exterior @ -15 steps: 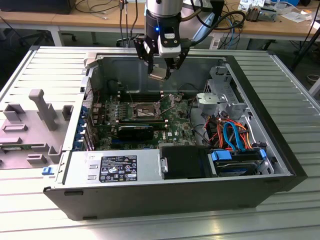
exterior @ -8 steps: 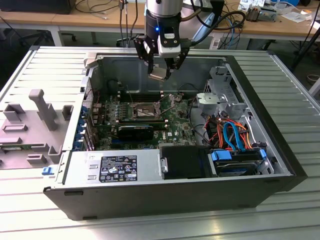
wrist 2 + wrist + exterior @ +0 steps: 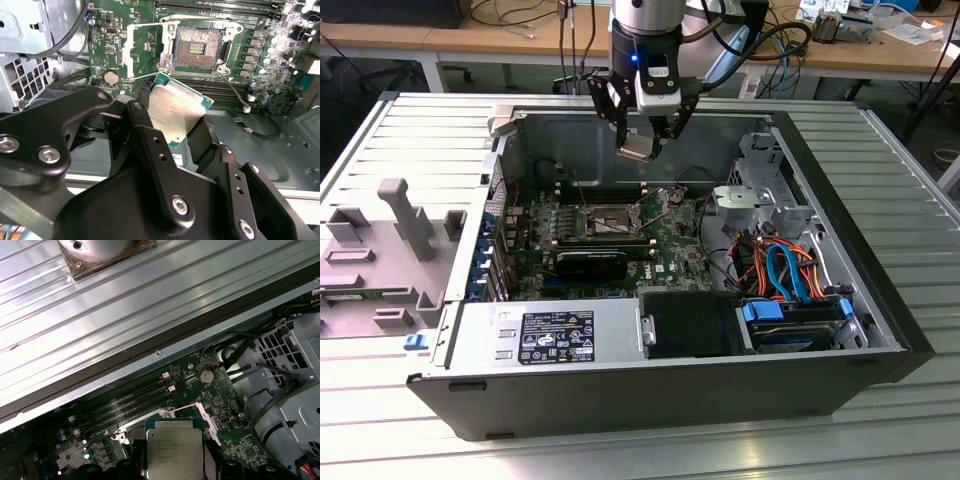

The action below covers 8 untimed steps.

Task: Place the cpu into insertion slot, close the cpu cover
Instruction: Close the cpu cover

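The gripper (image 3: 642, 143) pinches the cpu (image 3: 636, 150) at the exterior view's upper centre. The slot (image 3: 605, 222) lies bare mid-frame, cover (image 3: 131, 52) open.

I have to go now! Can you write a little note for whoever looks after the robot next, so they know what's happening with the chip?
Gripper: shut on the cpu, holding it in the air over the open computer case.
Insertion slot: empty, on the motherboard below, apart from the cpu.
Cpu cover: flipped open beside the slot.
Done: the cpu is picked up.
Left: the cpu is not yet in the slot and the cover is not yet closed.
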Motion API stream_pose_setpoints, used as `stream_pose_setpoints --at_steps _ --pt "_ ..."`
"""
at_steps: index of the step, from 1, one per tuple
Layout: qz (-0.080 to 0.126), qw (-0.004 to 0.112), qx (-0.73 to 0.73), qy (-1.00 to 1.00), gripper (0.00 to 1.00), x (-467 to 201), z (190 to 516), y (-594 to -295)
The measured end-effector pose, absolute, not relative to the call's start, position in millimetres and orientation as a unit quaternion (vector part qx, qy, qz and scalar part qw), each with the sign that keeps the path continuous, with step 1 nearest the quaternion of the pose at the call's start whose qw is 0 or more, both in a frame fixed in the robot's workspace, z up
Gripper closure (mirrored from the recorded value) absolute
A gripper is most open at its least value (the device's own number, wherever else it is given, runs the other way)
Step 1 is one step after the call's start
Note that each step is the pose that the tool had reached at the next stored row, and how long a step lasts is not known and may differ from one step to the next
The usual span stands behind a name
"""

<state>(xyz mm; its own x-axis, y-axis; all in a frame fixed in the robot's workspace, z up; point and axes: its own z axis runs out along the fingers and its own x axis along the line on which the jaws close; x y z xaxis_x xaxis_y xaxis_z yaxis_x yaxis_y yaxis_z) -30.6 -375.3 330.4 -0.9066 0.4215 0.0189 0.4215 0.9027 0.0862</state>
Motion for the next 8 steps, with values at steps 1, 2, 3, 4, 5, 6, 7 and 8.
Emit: stream_pose_setpoints --at_steps 1,2,3,4,5,6,7,8 --pt "0.044 0.0 0.216 0.975 0.45 -30.6 330.4 -375.2" --pt "0.044 0.0 0.217 0.975 0.45 -30.6 330.4 -375.3" --pt "0.044 0.0 0.217 0.975 0.45 -30.6 330.4 -375.3" --pt "0.044 0.0 0.217 0.975 0.45 -30.6 330.4 -375.3" --pt "0.044 0.0 0.218 0.975 0.45 -30.6 330.4 -375.3" --pt "0.044 0.0 0.218 0.975 0.45 -30.6 330.4 -375.2" --pt "0.044 0.0 0.218 0.975 0.45 -30.6 330.4 -375.3" --pt "0.044 0.0 0.219 0.975 0.45 -30.6 330.4 -375.2"
